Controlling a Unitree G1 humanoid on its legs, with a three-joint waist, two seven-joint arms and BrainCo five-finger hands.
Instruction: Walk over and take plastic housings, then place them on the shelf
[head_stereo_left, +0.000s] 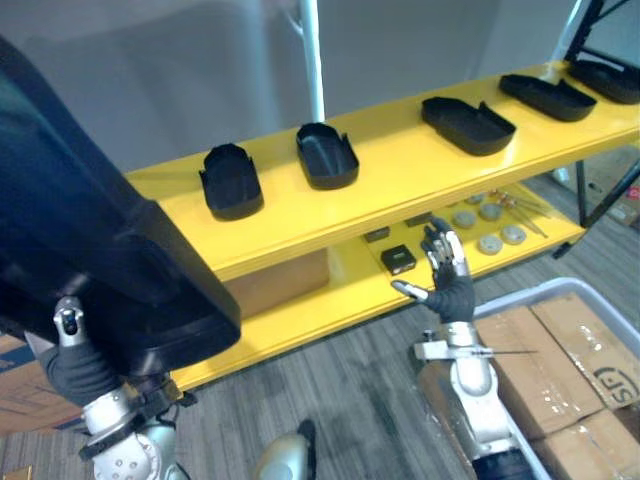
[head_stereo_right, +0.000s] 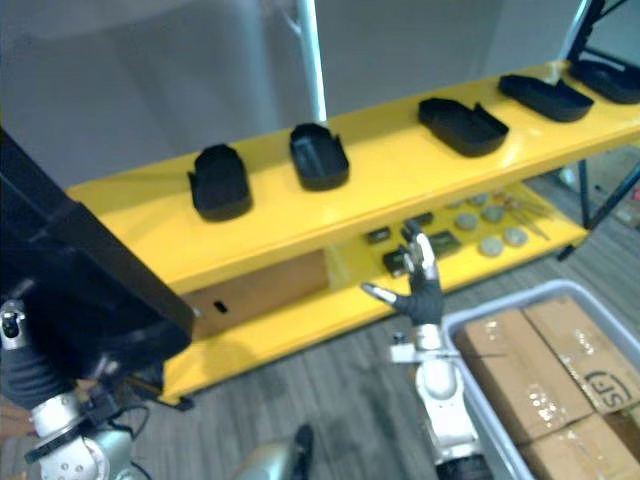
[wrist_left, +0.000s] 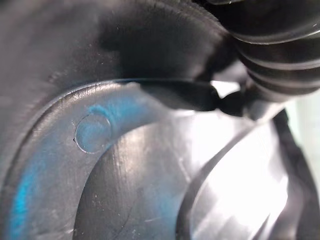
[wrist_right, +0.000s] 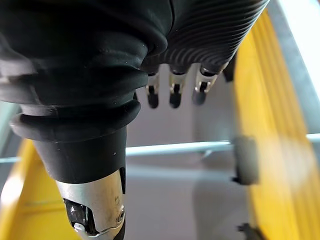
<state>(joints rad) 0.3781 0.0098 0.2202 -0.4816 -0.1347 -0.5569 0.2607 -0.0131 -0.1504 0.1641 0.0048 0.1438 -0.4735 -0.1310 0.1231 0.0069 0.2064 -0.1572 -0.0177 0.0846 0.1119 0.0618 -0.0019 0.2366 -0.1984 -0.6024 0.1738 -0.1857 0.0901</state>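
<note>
Two yellow tiers make up the metal shelf (head_stereo_left: 400, 170) ahead of me, and it runs across the head views from near left to far right. Next in bulk is the big black plastic housing (head_stereo_left: 90, 220) I'm carrying. It sits high on my left, close under the camera, and covers the shelf's left end. Its long axis seems to slope from upper left down toward the shelf edge. At lower right stands a grey plastic tote (head_stereo_left: 545, 290) packed with brown cardboard boxes (head_stereo_left: 560, 350).

On the top tier lies a row of five smaller black housings, open side up. The leftmost one (head_stereo_left: 231, 182) is the closest to my load. Bare yellow shows to its left and between its neighbours.

My left hand (head_stereo_left: 72, 360) is under the carried housing. The left wrist view is pressed against the part's inner wall, and I cannot tell how the fingers lie. My right hand (head_stereo_left: 447, 275) is raised before the lower tier with its fingers straight, thumb splayed, holding nothing.

Smallest are the round grey discs (head_stereo_left: 490, 228) and a little black block (head_stereo_left: 398, 259) on the lower tier.

I judge that the placing falls to the left arm. The free spot lies forward and slightly right of the load, beside that leftmost housing.
</note>
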